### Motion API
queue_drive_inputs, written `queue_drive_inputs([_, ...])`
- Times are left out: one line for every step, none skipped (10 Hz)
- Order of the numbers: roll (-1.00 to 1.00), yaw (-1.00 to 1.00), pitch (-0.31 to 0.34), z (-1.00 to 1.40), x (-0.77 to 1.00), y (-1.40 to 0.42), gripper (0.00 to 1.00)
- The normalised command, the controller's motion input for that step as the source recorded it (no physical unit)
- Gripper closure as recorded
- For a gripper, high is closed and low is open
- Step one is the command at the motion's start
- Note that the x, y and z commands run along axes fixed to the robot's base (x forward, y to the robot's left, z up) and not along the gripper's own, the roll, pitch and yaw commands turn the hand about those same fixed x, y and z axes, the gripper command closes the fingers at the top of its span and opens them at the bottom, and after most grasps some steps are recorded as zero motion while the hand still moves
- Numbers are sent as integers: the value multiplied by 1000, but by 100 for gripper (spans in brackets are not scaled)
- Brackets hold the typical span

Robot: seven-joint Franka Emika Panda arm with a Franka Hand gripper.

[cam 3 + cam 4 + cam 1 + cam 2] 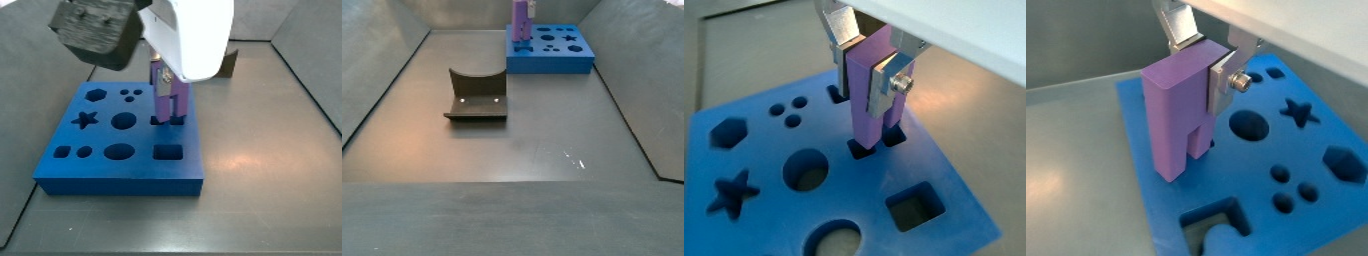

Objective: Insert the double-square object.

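Observation:
The double-square object (pixel 869 100) is a tall purple peg with two square legs. My gripper (pixel 863 82) is shut on its upper part, with silver fingers on both flat sides, as both wrist views show (pixel 1203 68). The peg stands upright over the blue board (pixel 764 150). Its two leg ends sit at the mouths of a pair of small square holes (pixel 859 152) near the board's side edge. I cannot tell how deep they reach. In a side view the peg (pixel 167 100) rises from the board (pixel 120 178) under the white arm.
The board has other cut-outs: a star (pixel 731 195), a hexagon (pixel 728 130), round holes (pixel 804 170) and a larger square hole (pixel 914 207). The fixture (pixel 476 97) stands mid-floor, apart from the board (pixel 549 65). Grey walls enclose the floor.

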Motion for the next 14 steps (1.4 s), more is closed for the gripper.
queue_drive_inputs([-29,-1000,0,-383,0,0,100])
queue_drive_inputs([-31,-1000,0,-386,0,0,100])
queue_drive_inputs([-33,-1000,0,-383,0,0,100])
queue_drive_inputs([-31,-1000,0,-380,0,0,100])
queue_drive_inputs([-31,-1000,0,-380,0,0,100])
queue_drive_inputs([-31,-1000,0,-380,0,0,100])
queue_drive_inputs([-41,-969,44,-277,0,-14,100])
queue_drive_inputs([0,-74,24,0,34,0,100])
queue_drive_inputs([0,0,0,-51,0,0,100])
queue_drive_inputs([0,-43,0,-171,-517,0,100])
queue_drive_inputs([-29,-180,0,-246,-489,0,100])
queue_drive_inputs([-74,-411,0,-209,-51,-51,100])
queue_drive_inputs([-24,-306,0,-337,3,-17,100])
queue_drive_inputs([-36,-297,11,-420,91,-6,100])
